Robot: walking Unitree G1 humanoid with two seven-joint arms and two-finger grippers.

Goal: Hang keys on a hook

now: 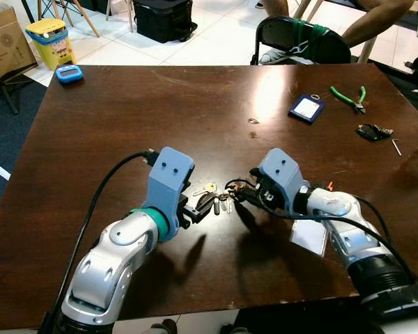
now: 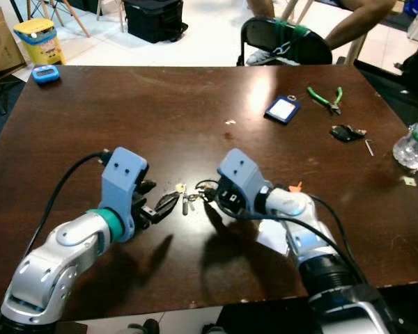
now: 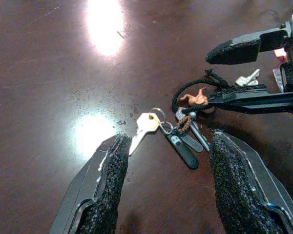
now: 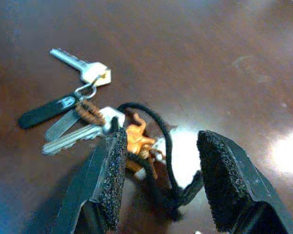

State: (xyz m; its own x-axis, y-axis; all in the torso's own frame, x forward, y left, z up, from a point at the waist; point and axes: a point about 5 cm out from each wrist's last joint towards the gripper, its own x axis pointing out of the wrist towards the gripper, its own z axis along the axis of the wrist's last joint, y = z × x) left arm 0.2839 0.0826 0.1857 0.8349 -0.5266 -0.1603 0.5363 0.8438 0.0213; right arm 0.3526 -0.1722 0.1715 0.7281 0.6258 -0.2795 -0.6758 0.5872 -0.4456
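Left wrist view showed the keys point(image 3: 178, 139) lying flat on the brown table point(image 1: 125, 118), a bit nearer the front edge than the middle. The bunch had a gold key, a silver key, a black tag, a small orange charm and a black cord loop. The left gripper point(image 1: 203, 207) sat just beside the keys on the left, with its two fingers spread apart and nothing between them. The right gripper point(image 1: 242, 193) came in from the right. Its fingers were apart too, and the cord loop and the charm lay between them, not pinched. Near the far right corner lay a blue card holder point(image 1: 306, 108), green pliers point(image 1: 350, 98) and a small black thing point(image 1: 373, 131). A blue gadget point(image 1: 69, 73) sat at the far left corner. A white card point(image 1: 310, 235) lay under the right arm. A person sat by a black chair point(image 1: 299, 38) behind the far edge
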